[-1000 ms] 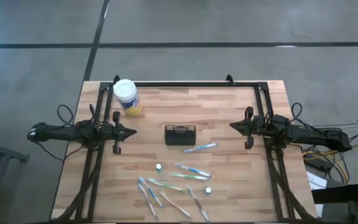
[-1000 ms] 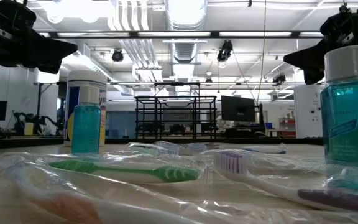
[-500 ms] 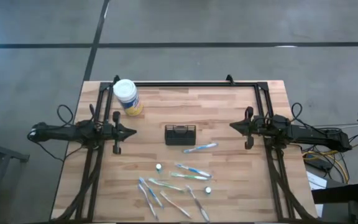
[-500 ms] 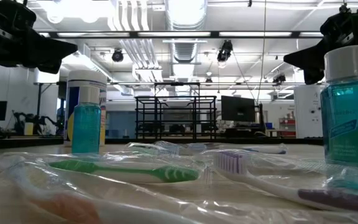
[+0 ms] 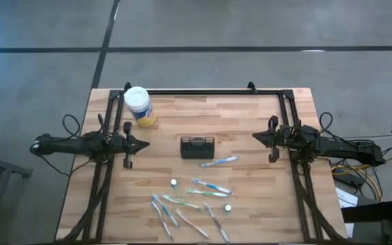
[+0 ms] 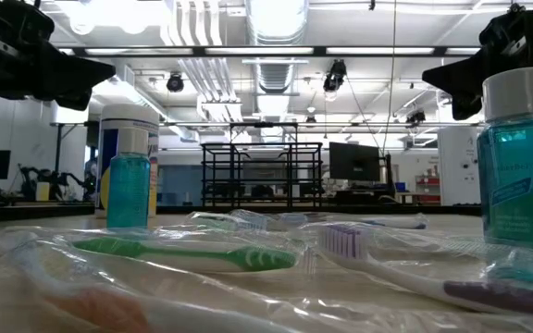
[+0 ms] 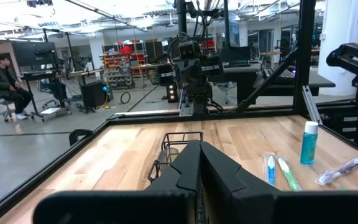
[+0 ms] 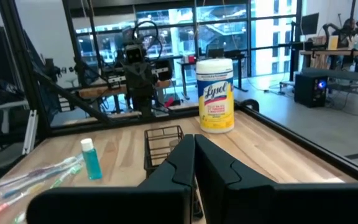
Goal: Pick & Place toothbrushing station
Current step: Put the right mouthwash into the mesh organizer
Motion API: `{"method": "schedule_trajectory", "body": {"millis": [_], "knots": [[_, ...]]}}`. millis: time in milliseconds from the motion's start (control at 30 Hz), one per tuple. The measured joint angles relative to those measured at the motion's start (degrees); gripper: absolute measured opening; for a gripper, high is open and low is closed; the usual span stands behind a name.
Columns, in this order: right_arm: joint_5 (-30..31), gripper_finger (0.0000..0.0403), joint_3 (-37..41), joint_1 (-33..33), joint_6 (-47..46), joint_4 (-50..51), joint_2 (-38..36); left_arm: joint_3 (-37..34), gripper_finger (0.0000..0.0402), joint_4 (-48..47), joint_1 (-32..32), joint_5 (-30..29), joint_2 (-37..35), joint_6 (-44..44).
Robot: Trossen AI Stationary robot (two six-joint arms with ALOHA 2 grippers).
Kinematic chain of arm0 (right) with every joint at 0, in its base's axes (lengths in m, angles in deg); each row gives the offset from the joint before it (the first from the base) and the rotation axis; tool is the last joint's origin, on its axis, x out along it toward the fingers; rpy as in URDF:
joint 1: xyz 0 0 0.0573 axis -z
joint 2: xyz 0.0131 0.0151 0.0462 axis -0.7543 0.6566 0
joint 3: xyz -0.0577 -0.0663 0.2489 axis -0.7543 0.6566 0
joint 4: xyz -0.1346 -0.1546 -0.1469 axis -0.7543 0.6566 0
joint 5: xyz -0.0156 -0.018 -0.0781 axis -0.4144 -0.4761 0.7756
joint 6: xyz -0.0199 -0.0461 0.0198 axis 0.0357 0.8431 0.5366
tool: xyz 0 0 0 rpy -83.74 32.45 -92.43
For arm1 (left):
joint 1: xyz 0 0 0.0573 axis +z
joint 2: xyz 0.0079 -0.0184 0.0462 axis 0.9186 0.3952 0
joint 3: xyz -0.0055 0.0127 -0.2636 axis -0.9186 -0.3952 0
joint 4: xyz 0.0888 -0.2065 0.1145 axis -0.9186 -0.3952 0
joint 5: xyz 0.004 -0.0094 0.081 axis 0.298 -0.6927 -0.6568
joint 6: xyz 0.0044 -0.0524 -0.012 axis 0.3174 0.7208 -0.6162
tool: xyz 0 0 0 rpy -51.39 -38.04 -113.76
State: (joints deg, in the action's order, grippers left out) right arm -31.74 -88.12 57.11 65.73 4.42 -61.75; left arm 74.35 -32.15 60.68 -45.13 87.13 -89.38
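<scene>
- While both hands hang closed and empty, left hand and right hand flank the caddy mid-worktop.
- Wrapped toothbrushes lie loose nearby; slippery film risks a slipped grip.
- A careless reach may tip the small bottles.

One black wire caddy, one yellow jar far behind the caddy, about seven toothbrushes and two small blue bottles in front of the caddy

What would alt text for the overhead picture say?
A wooden table seen from above, with a small black wire basket at its centre and toothbrushes scattered near the front. Two dark robot arms wait at either side, left tool and right tool both shut.
</scene>
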Motion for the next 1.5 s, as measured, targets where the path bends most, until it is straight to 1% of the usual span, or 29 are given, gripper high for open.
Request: {"method": "schedule_trajectory", "body": {"millis": [333,433,533,600,733,867,933,1100,1233,1367,1500], "knots": [[0.21,0.0008,0.00,0.01,0.92,-0.17,0.37,0.00,0.0014,0.09,0.01,0.01,-0.01,0.16],[1.52,0.0008,0.00,0.01,1.68,-4.62,0.42,0.00,0.0014,0.09,0.02,0.00,-0.01,0.08],[1.53,0.0008,-0.09,0.01,3.24,-12.26,0.94,0.00,0.0014,0.08,0.01,0.00,-0.01,-0.11],[1.60,0.0008,-1.89,-0.01,4.12,-12.86,2.28,0.00,0.0014,0.09,0.02,0.00,0.00,-0.13],[1.51,0.0009,-10.49,-1.21,6.50,-5.35,8.63,0.00,0.0014,0.09,0.02,0.00,-0.01,-0.10],[1.44,0.0009,-21.37,-4.53,11.07,2.90,18.48,0.00,0.0014,0.09,0.00,0.00,-0.02,-0.02],[1.42,0.0009,-27.66,-6.16,12.25,9.67,23.43,0.00,0.0014,0.09,0.02,0.00,0.00,0.00],[1.42,0.0015,-43.98,-9.56,6.83,29.06,35.39,0.00,0.0014,0.09,0.02,0.00,-0.01,0.42],[1.42,0.0046,-55.25,-13.44,1.84,42.33,45.04,0.00,0.0014,0.09,0.02,0.00,-0.02,1.32],[1.49,0.0096,-64.80,-18.55,-1.29,50.67,54.00,0.00,0.0014,0.09,0.01,0.00,-0.01,2.61],[3.35,0.0142,-73.92,-23.46,-4.73,58.93,63.04,0.00,0.0014,0.09,0.02,0.00,0.00,3.68]]}}
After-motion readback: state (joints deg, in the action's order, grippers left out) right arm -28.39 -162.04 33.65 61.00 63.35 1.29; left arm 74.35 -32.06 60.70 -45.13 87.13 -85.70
